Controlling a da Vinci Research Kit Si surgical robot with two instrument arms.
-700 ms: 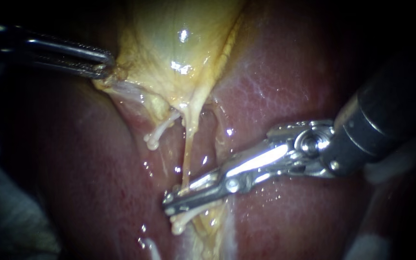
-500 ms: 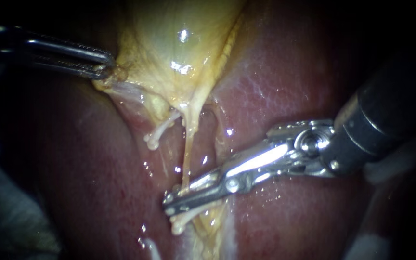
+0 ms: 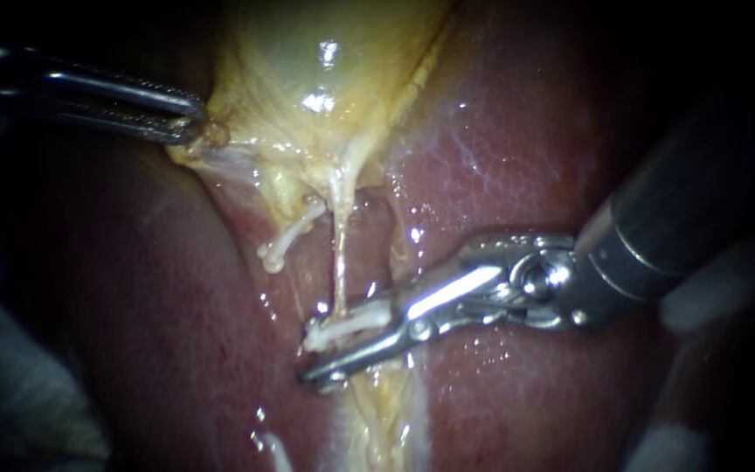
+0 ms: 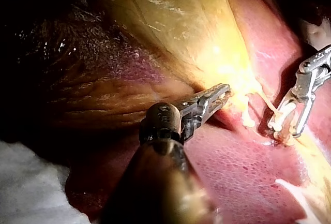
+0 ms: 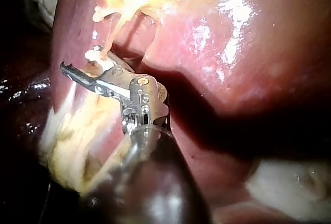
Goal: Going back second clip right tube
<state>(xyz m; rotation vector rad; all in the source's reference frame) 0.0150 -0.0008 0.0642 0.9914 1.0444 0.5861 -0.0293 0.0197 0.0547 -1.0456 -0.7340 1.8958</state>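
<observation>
Endoscope view: the right instrument (image 3: 312,358) stands with its jaws spread around a white clip (image 3: 347,323) on the right tube (image 3: 339,262).

The clip lies across the lower end of this thin pale tube, close along the upper jaw. The toothed lower jaw is apart from it, just below, and the left wrist view shows the same gap between the two jaws. The tube runs up from the clip to the yellow gallbladder (image 3: 308,61), with the red liver (image 3: 517,157) on both sides. The left instrument (image 3: 192,122) has its jaws pressed on the edge of the gallbladder and pinches a fold of it. A second white clip (image 3: 277,249) sits on the short tube to the left of the right tube, well apart from both instruments.
</observation>
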